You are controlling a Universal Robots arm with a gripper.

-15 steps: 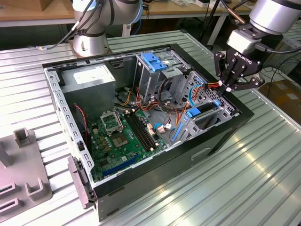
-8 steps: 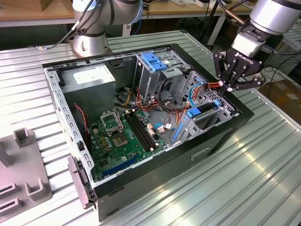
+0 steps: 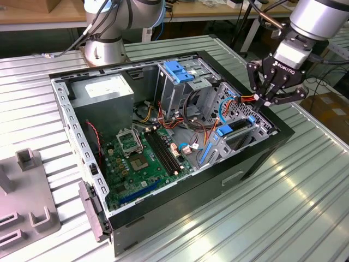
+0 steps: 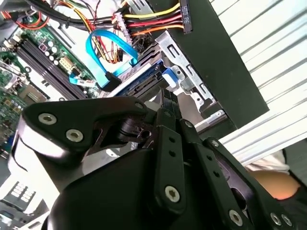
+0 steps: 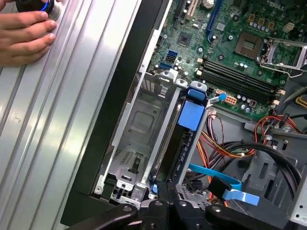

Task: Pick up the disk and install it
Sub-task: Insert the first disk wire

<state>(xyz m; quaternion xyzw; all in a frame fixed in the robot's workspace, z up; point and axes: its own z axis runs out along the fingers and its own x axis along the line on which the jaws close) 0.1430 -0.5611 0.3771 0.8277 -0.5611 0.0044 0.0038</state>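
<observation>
Firstly, disk [image 5: 192, 115] stood on edge inside drive bay [image 5: 136, 120], at computer case's [image 3: 163, 210] 3 o'clock side in the exterior view, likely so its blue rails met the guides. Secondly, gripper [image 3: 265, 101] was fully closed, apparently near the disk's outer end.

A hand [image 5: 26, 36] is cut off at the first wrist view's edge. The disk [image 5: 191, 117] sits edge-on, faces hidden by the bay wall [image 5: 165, 136]. In the second wrist view the gripper [image 4: 163, 108] covers most of it.
</observation>
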